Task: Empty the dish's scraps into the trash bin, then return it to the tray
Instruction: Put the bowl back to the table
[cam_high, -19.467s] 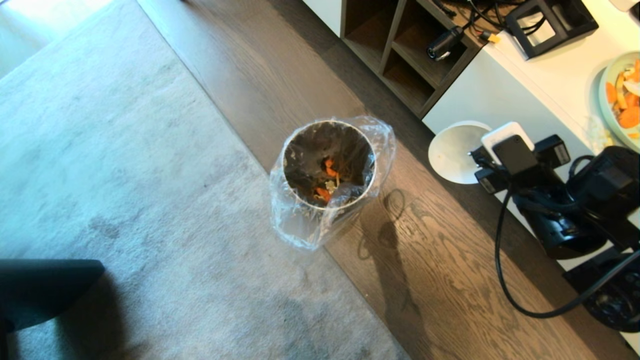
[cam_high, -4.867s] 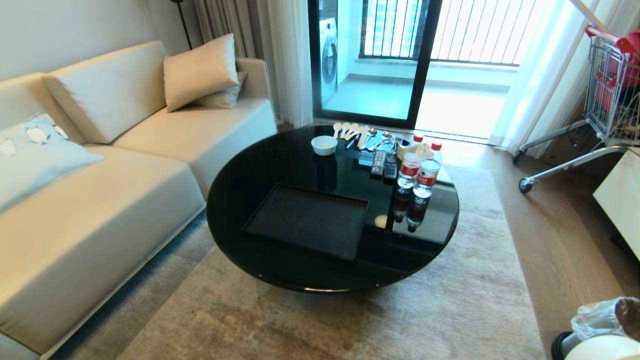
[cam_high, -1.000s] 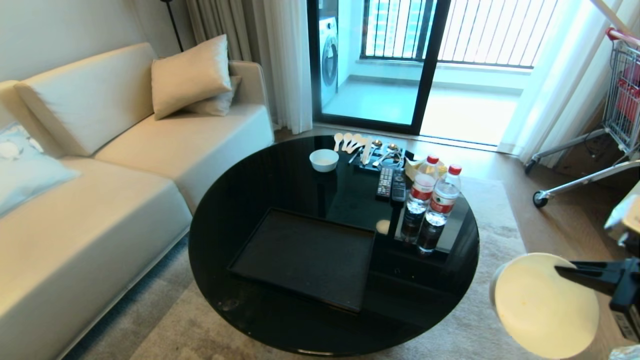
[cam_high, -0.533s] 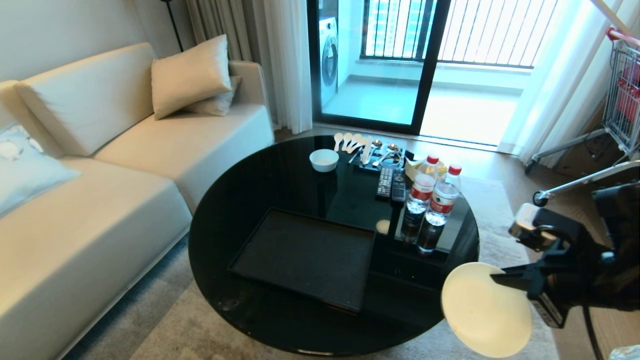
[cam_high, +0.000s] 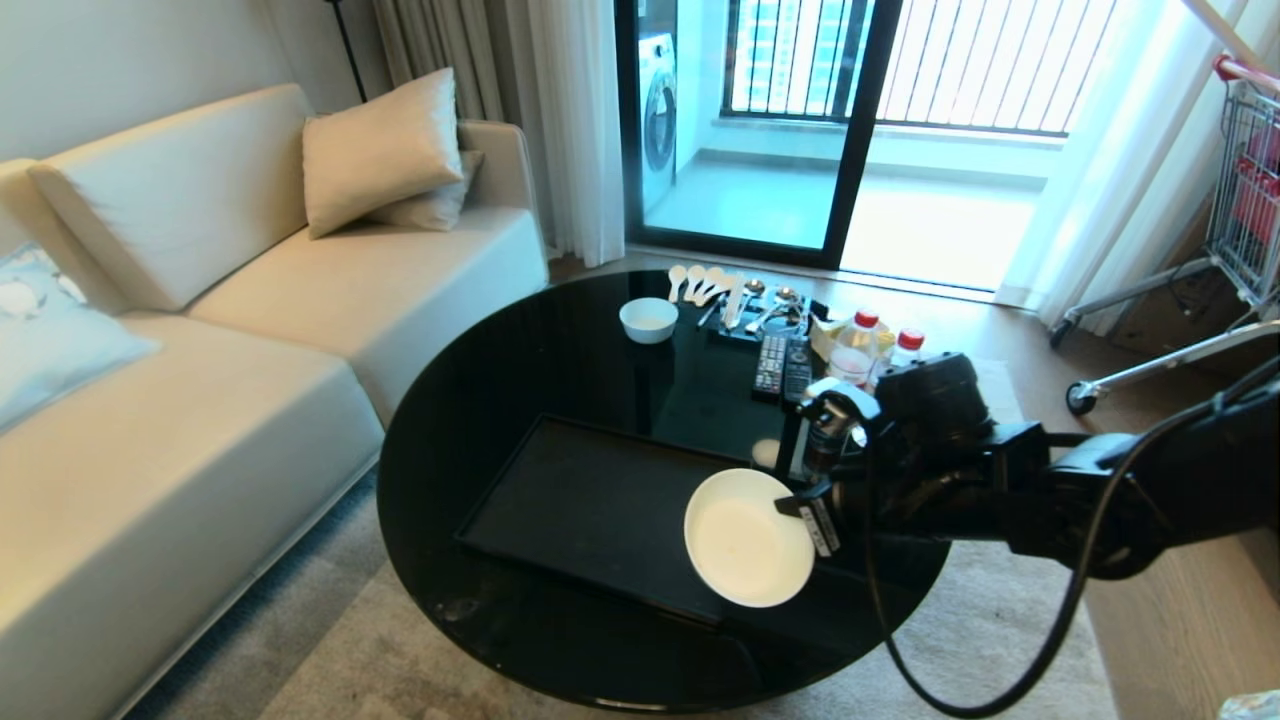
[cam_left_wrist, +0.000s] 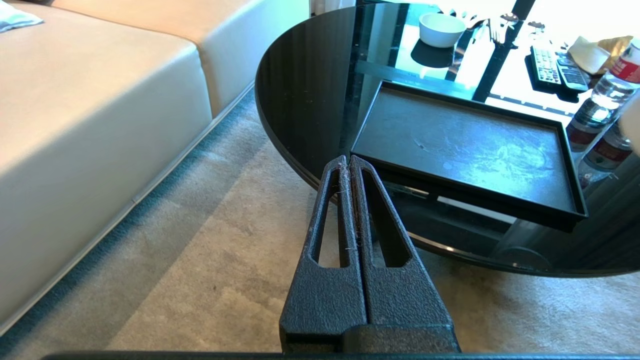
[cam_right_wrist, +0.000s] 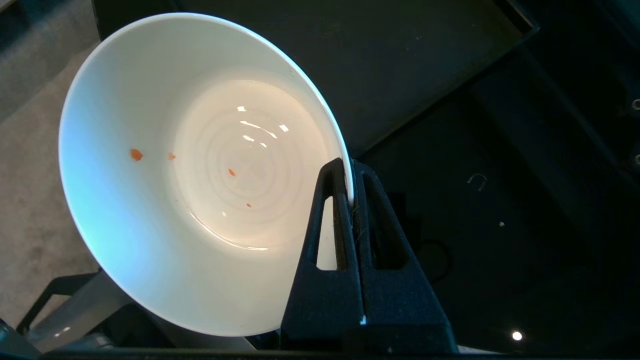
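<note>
Right gripper (cam_right_wrist: 350, 187) clamped tight on the rim of one white dish (cam_high: 748, 538), held over the near right corner of the single black tray (cam_high: 590, 500). Four tiny orange scraps (cam_right_wrist: 135, 154) stuck inside, nothing more. Beyond the gripper on the round black table (cam_high: 500, 380): one smaller white bowl (cam_high: 648, 320), two bottles (cam_high: 855, 350) with red caps right behind the wrist, two remotes (cam_high: 782, 368), a bunch of spoons (cam_high: 700, 285). Left gripper (cam_left_wrist: 348, 167) pressed together, gripping nothing, low over the rug (cam_left_wrist: 210, 260) beside the table edge.
</note>
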